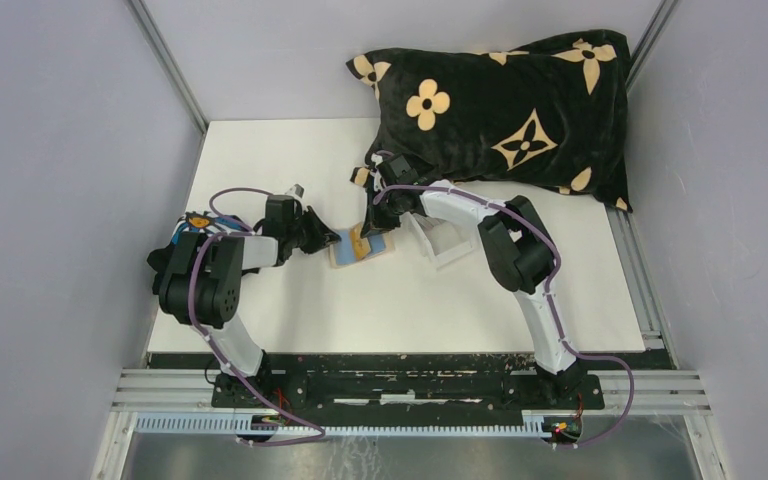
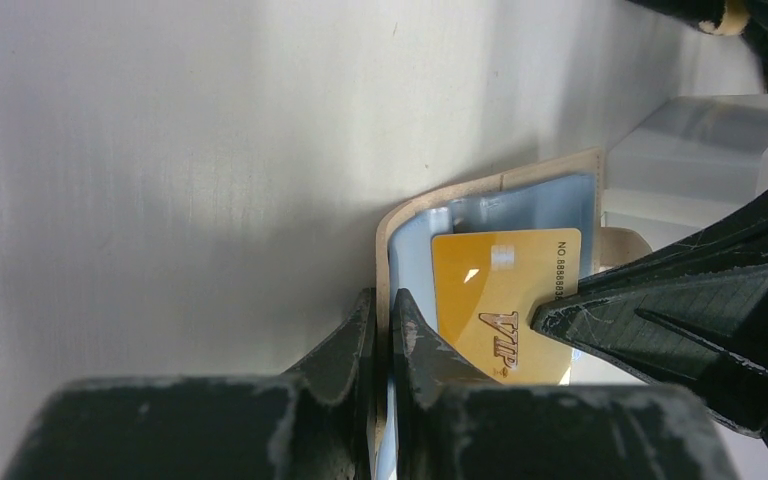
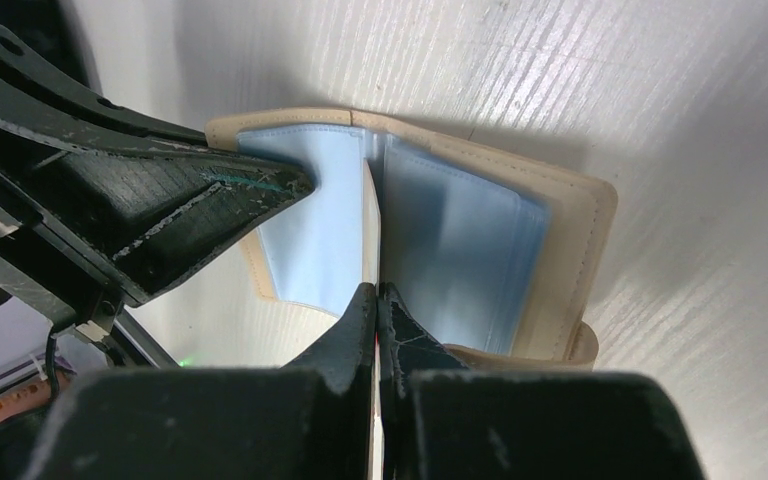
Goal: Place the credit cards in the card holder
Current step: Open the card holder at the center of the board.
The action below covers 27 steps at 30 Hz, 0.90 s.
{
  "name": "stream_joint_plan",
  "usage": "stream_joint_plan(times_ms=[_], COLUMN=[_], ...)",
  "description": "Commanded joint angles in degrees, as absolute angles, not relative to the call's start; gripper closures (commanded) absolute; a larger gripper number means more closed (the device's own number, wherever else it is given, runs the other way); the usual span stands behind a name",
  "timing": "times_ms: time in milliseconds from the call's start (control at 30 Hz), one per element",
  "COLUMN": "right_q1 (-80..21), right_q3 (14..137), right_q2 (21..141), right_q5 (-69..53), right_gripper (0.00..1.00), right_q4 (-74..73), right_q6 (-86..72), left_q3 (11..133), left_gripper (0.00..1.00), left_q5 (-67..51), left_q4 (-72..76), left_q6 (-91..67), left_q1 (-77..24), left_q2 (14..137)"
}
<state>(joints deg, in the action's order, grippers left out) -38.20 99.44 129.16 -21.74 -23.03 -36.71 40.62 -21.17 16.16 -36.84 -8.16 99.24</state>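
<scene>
Starting at the right end effector (image 3: 375, 300): fully closed, pinching the yellowish credit card (image 2: 505, 290) edge-on, with its far end down among the pale blue sleeves (image 3: 460, 240). Unclear whether inside a sleeve or merely resting against one.

Opposite, the left end effector (image 2: 382, 330): closed to a thin gap, clamped on the near edge of the card holder (image 2: 490, 185), apparently lifting that side a little off the surface (image 2: 160, 150).

Holder spread open mid-surface between both arms, snap tab (image 3: 582, 342) on the side toward the clear box (image 2: 700, 150), near it.

Judged mid-insertion.

Likely trouble from here:
- Catching a card corner on a sleeve lip and bowing the card, through pushing at a slant.
- Dragging the holder out of the left pinch, through pressing harder than so narrow a grip can resist.
- Sliding between two sleeves rather than into one, through aiming at a pocket mouth mostly hidden.
</scene>
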Motion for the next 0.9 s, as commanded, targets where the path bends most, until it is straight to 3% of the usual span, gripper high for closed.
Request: stream_joint_plan(times_ms=[0,867], right_q1=[-38.1,-37.2], right_q3=[98.6,106.8], right_q2=[126.1,131.5], right_q5=[-19.4,-15.9], right_gripper=[0.99,0.99], right_q4=[-24.9,-28.3], right_q6=[-34.0,-31.8], left_q3=[41.3,42.8], left_gripper=[0.94,0.94], left_q5=[-18.1,-19.9], left_q4=[14.1,12.3], left_q6=[-33.5,-32.0], left_q1=[-8.1,-8.1], left_q2=[101.8,103.5])
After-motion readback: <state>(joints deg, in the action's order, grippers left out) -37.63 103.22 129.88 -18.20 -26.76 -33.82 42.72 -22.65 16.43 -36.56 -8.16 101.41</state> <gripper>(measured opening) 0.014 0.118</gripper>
